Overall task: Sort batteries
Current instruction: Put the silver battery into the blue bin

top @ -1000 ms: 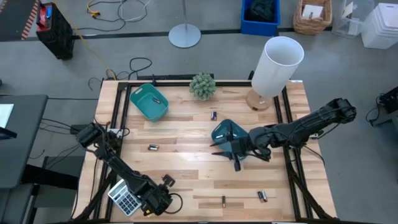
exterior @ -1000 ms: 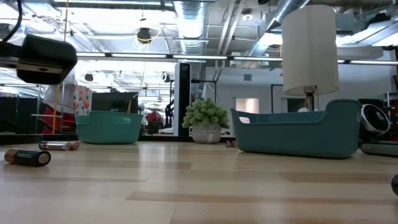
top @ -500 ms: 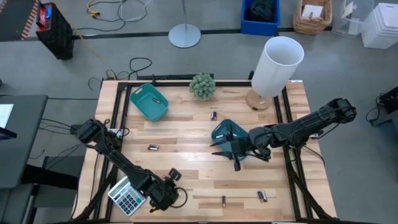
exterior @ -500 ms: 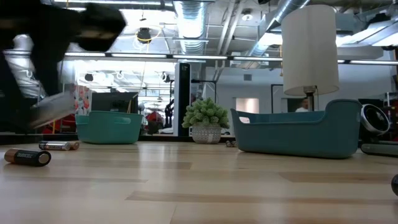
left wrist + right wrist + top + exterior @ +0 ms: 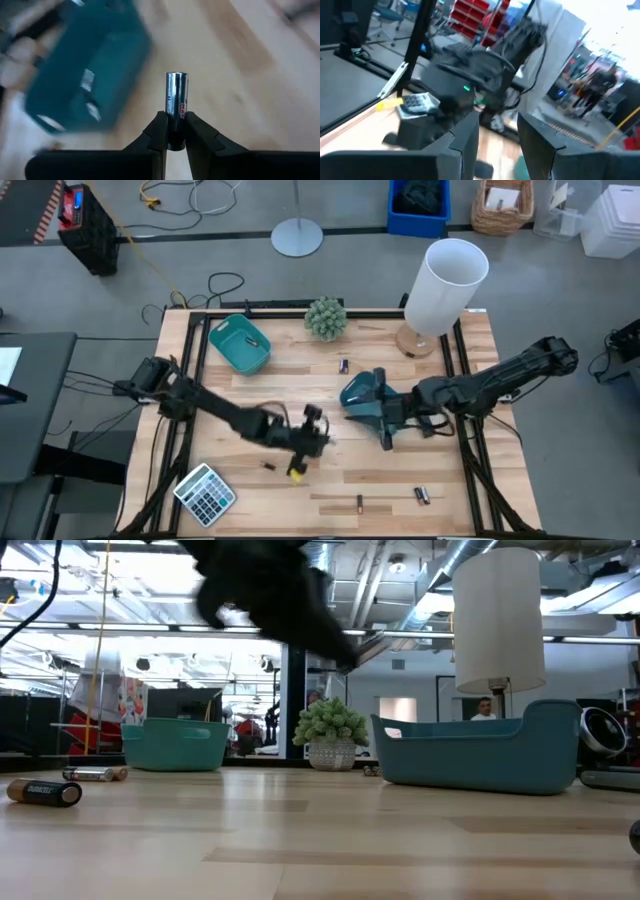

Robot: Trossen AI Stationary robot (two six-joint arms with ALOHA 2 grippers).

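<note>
My left gripper [image 5: 318, 437] hangs over the middle of the table, just left of a teal tray [image 5: 364, 397], and is shut on a silvery battery [image 5: 176, 95]. My right gripper [image 5: 392, 423] is high above that tray's right near side; in its wrist view the fingers [image 5: 465, 140] stand part open with a bit of teal [image 5: 520, 162] between them. A second teal tray [image 5: 240, 343] sits at the far left. Loose batteries lie on the wood: one [image 5: 343, 365] beyond the tray, three [image 5: 359, 502] [image 5: 422, 496] near the near edge, one [image 5: 268, 467] below my left arm. My left gripper pinches the silvery battery by its lower end [image 5: 176, 122] between the two fingers. The battery lies along the fingers and sticks out past their tips, lifted clear of the table. My right gripper is high above the teal tray, coming level from the table's right. Its fingers don't touch the tray. The tray's bottom [image 5: 480, 785] rests on the table.
A grey calculator [image 5: 205, 492] lies at the near left corner. A small potted plant [image 5: 326, 318] and a white lamp [image 5: 445, 285] stand along the far edge. In the low view two batteries [image 5: 45, 792] [image 5: 95, 774] lie at the left.
My left gripper has swung from the near left corner beside the calculator up and across toward the table's middle, ending just left of the tray below my right gripper. The right arm has kept about still.
</note>
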